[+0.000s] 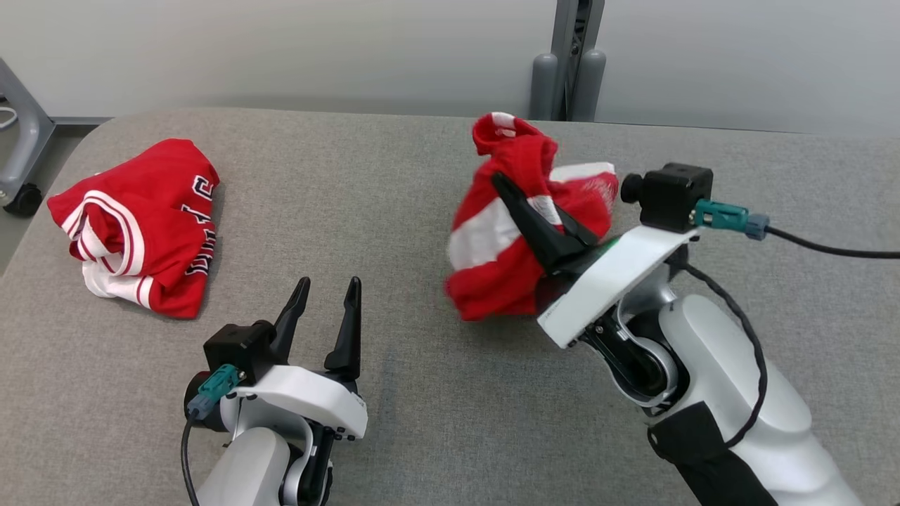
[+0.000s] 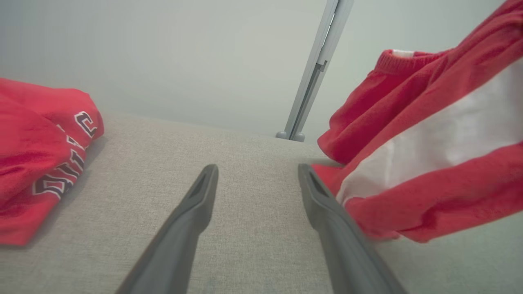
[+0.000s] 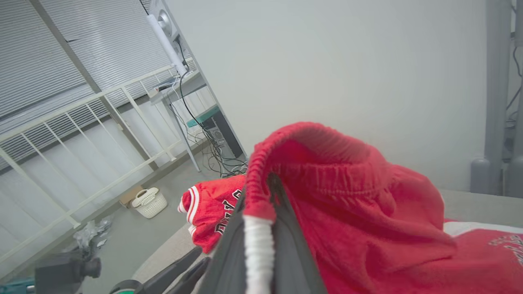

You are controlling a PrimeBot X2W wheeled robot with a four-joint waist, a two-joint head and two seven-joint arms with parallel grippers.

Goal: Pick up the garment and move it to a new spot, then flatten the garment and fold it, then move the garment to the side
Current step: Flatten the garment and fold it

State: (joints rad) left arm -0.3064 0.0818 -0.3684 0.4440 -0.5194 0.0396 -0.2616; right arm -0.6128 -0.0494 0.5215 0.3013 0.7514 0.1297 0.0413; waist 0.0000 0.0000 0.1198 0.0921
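Observation:
Red shorts (image 1: pixel 492 260) with a white stripe and an elastic waistband hang bunched at the table's right middle. My right gripper (image 1: pixel 538 221) is shut on them; in the right wrist view its fingers (image 3: pixel 229 245) pinch the waistband edge of the shorts (image 3: pixel 351 212). The lowest folds hang close to the grey table (image 1: pixel 394 183). My left gripper (image 1: pixel 328 295) stands open near the front edge with nothing between its fingers, just left of the shorts (image 2: pixel 429 143). In the left wrist view, the left gripper (image 2: pixel 257 168) points over bare table.
A second garment, a red jersey (image 1: pixel 140 225) with white trim and dark lettering, lies crumpled at the table's left, also seen as the jersey (image 2: pixel 36 163). A grey post (image 1: pixel 569 63) stands behind the far edge. A frame with a caster (image 1: pixel 21 200) stands off the left side.

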